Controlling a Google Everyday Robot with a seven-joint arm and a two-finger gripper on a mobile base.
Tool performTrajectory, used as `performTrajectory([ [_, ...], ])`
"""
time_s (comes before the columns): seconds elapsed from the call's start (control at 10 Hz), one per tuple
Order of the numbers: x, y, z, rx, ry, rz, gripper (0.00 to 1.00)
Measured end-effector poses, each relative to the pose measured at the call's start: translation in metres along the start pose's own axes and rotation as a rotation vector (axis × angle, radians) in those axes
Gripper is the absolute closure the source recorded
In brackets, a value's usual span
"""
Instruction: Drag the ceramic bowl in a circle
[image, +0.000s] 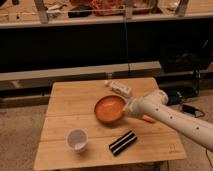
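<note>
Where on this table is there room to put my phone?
The table is bare along its left side, from the back corner to the white cup, left of the ceramic bowl. Crowded: the right half, with the jaws at the bowl's right rim, white bottle, orange item and striped bar.

Wide, shallow, round orange-red ceramic bowl with darker rim: seen upright, mouth up, interior empty. Held by gripper above light wooden table, slightly right of table's centre. Gripper seen at bowl's right rim, above table.
</note>
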Motion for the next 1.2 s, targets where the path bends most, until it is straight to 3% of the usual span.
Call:
performTrajectory([
  [0.2, -0.032, -0.03, 0.019, 0.016, -0.05, -0.05, 0.98],
  [0.6, -0.063, -0.092, 0.063, 0.055, -0.141, -0.153, 0.98],
  [0.9, -0.042, -0.123, 0.089, 0.06, -0.145, -0.177, 0.98],
  [1.2, -0.016, -0.111, 0.09, 0.036, -0.096, -0.112, 0.98],
])
